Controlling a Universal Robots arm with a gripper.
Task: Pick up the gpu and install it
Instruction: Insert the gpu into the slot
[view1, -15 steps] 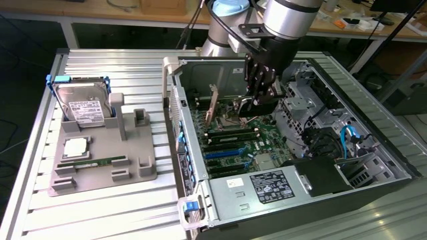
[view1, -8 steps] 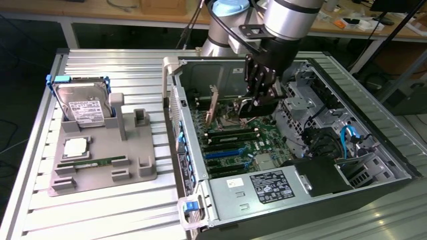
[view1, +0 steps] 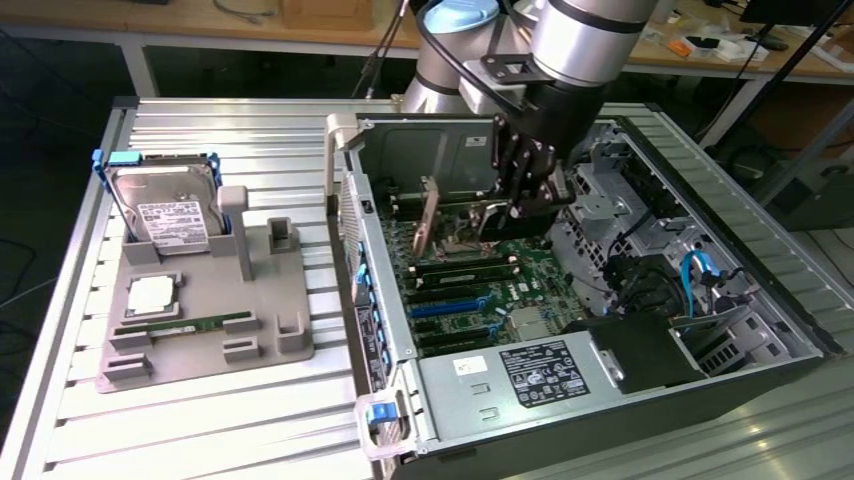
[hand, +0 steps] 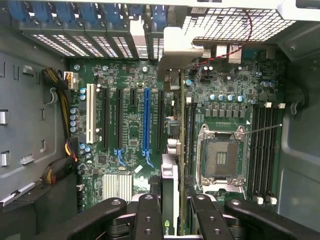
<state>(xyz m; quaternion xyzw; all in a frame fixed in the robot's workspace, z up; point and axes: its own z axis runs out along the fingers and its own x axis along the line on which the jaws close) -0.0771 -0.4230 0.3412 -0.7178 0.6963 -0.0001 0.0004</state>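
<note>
My gripper (view1: 523, 205) is down inside the open computer case (view1: 767, 260), shut on the gpu (view1: 430, 215). The card stands on edge over the green motherboard (view1: 534, 265). In the wrist view the gpu (hand: 171, 180) appears edge-on between the two black fingers (hand: 148, 217), and its silver bracket (hand: 176, 50) reaches the case's rear slot openings. It lies between the long blue slot (hand: 146, 120) and the processor socket (hand: 220, 157). Whether its edge sits in a slot I cannot tell.
A grey parts holder (view1: 267, 345) lies on the ribbed table at the exterior view's left, carrying a hard drive (view1: 167, 215), a processor (view1: 150, 292) and a RAM stick (view1: 187, 325). The power supply (view1: 534, 375) fills the case's near end. Cable bundles (hand: 62, 100) run along the motherboard's edge.
</note>
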